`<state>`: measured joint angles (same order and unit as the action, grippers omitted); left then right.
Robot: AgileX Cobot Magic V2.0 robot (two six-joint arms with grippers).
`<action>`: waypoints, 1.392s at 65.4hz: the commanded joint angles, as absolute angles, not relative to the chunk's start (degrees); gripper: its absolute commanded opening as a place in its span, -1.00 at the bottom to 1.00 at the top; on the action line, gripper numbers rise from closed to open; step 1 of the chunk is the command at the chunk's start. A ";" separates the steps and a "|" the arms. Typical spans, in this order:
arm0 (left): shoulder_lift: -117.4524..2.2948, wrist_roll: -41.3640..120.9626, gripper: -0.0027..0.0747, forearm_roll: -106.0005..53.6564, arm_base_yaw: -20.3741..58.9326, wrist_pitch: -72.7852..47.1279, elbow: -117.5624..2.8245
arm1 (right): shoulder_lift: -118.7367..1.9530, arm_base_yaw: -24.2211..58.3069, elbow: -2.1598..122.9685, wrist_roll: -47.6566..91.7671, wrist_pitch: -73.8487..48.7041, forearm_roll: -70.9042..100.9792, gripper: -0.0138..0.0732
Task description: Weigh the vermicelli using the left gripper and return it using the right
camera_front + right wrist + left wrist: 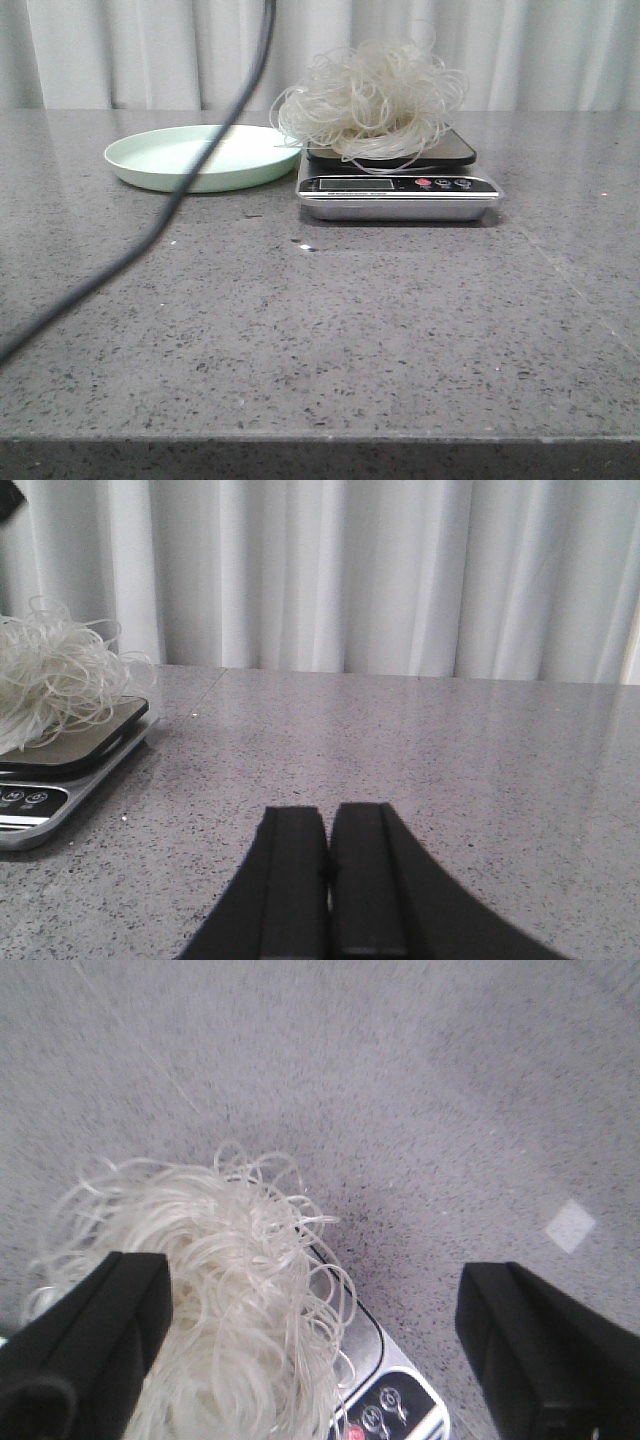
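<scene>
The vermicelli (368,102), a fluffy tangle of thin white strands, lies on the black platform of a silver kitchen scale (398,188). The pale green plate (200,157) sits empty just left of the scale. My left gripper (315,1310) is open above the scale, its black fingers (110,1330) wide apart, with the vermicelli (220,1300) below and nothing between the pads. My right gripper (328,825) is shut and empty, low over the table to the right of the scale (50,780); the vermicelli (50,685) shows there too. Neither gripper shows in the front view.
A dark cable (190,170) hangs across the front view from the top centre down to the lower left. A white curtain (560,50) backs the grey speckled table (330,340). The table's front edge runs along the bottom of the front view.
</scene>
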<state>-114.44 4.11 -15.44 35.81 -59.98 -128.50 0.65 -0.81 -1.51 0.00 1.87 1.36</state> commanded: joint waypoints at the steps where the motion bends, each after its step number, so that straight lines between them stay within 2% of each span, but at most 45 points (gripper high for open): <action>1: -107.92 4.13 0.70 -14.84 34.87 -60.43 -130.90 | 1.55 -0.86 -1.14 0.00 6.16 0.96 -0.31; 12: -102.86 4.13 0.70 -13.33 31.87 -63.04 -128.73 | 1.55 -0.86 -1.14 0.00 6.16 0.96 -0.31; 24: -94.87 4.13 0.70 -10.99 29.81 -59.94 -119.53 | 1.55 -0.86 -1.14 0.00 6.16 0.96 -0.31; 49: -69.25 4.75 0.70 -9.47 29.72 -37.80 -78.57 | 1.55 -0.86 -1.14 0.00 6.16 0.96 -0.31; 65: -52.60 4.75 0.70 -7.99 29.72 -25.54 -57.26 | 1.55 -0.86 -1.14 0.00 6.16 0.96 -0.31; 78: -39.79 4.75 0.69 -7.61 29.72 -20.46 -43.33 | 1.55 -0.86 -1.14 0.00 6.16 0.96 -0.31; 85: -32.17 4.75 0.56 -6.72 29.72 -18.92 -37.21 | 1.55 -0.86 -1.14 0.00 6.16 0.96 -0.31; 91: -26.39 4.75 0.31 -5.55 29.72 -17.88 -32.81 | 1.55 -0.86 -1.14 0.00 6.16 0.96 -0.31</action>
<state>-31.44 4.71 -6.33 29.75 -23.87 -35.20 0.65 -0.81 -1.51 0.00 1.87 1.36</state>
